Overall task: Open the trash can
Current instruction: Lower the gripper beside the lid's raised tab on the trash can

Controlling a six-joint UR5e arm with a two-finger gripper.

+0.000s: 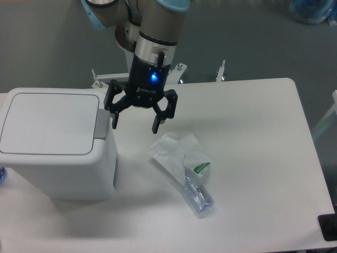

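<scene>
Beside the closed trash can (pixel 55 142), the tool (pixel 135 123) hovers, fingers spread apart.

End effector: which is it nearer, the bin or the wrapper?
The white trash can; the end effector hangs beside its grey push-bar, while the clear wrapper lies lower right.

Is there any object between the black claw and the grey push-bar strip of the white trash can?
No. In the camera view, the open claw hangs beside the grey push-bar strip; nothing lies between.
</scene>
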